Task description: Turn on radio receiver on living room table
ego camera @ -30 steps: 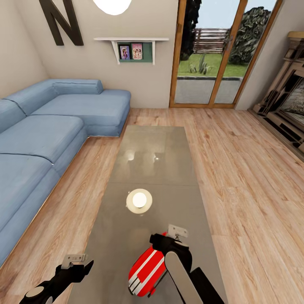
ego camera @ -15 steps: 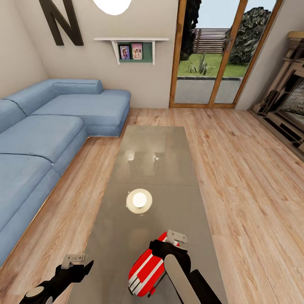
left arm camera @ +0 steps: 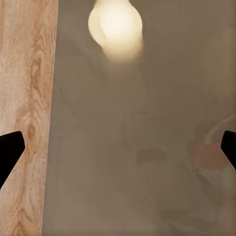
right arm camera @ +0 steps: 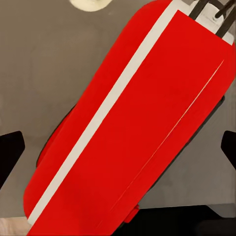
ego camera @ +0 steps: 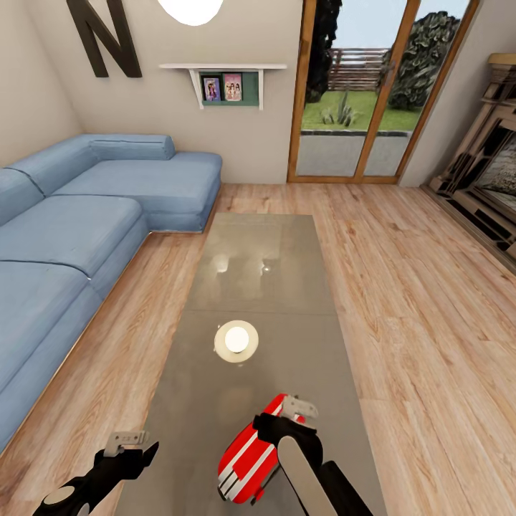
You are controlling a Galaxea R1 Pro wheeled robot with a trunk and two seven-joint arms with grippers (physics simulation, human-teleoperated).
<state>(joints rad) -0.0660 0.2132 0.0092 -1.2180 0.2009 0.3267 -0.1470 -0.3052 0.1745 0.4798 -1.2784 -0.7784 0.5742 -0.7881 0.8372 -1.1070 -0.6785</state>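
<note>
The right pincer [ego camera: 290,416] hung directly over the radio [ego camera: 251,450], its fingers spread wide; in the right wrist view the two dark fingertips [right arm camera: 10,155] stood well out to either side of the red body [right arm camera: 132,128], gripping nothing. Whether any part of it touched the casing cannot be told. The radio lay at the near end of the worktop [ego camera: 258,287], about midway between its left and right edges, its white stripe running lengthwise and its thin wire handle [right arm camera: 211,12] at the far end.

The left pincer [ego camera: 132,446] hovered at the near left edge of the worktop, also open and empty; in its own wrist view its fingertips [left arm camera: 10,152] stood wide apart, over the boundary between the grey top and the wood floor [left arm camera: 27,98].

Beyond the radio the glossy worktop stretched away bare, with a round lamp reflection [ego camera: 236,340] near its middle. Plank floor [ego camera: 416,301] ran along both long edges. A blue sofa [ego camera: 79,229] stood to the left, a fireplace [ego camera: 487,172] to the right. On the far wall hung a big letter N [ego camera: 104,36] and a small shelf [ego camera: 223,79], beside glass doors [ego camera: 373,86] onto a garden.
</note>
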